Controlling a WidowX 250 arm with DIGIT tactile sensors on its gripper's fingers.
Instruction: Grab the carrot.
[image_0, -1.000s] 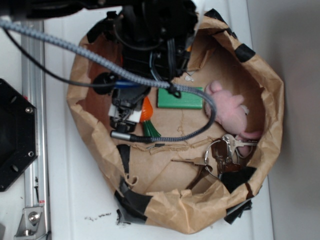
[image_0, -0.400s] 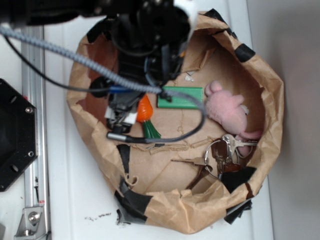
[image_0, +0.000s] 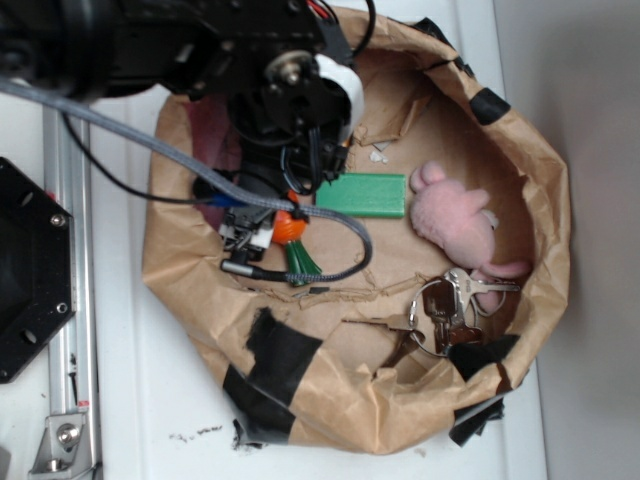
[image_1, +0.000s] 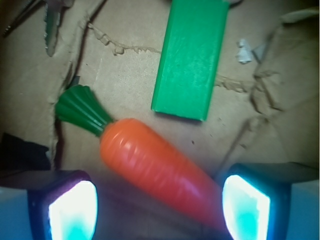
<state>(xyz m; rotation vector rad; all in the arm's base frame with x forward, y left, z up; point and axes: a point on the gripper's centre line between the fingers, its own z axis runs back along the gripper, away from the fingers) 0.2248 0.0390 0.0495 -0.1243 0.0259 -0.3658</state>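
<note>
The carrot (image_1: 150, 165) is glossy orange with a flared dark green stem and lies slantwise on the brown paper. Its narrow end reaches between the two fingers of my gripper (image_1: 159, 210). The gripper is open; the carrot's tip lies close to the right fingertip (image_1: 246, 207), and a gap remains at the left fingertip (image_1: 72, 210). In the exterior view the carrot (image_0: 291, 229) shows as a small orange patch under the black arm, with its stem pointing toward the near side of the bag. The gripper (image_0: 262, 232) sits low inside the bag beside it.
A crumpled brown paper bag (image_0: 545, 240) with black tape patches walls everything in. Inside are a flat green block (image_0: 362, 195) just right of the carrot, a pink plush toy (image_0: 455, 222) and a bunch of keys (image_0: 445, 305). A braided cable (image_0: 130, 135) crosses over the bag.
The arm has shifted toward the lower left of the picture and the gripper has come down around the carrot. The bag's near rim has changed shape, showing more black tape.
</note>
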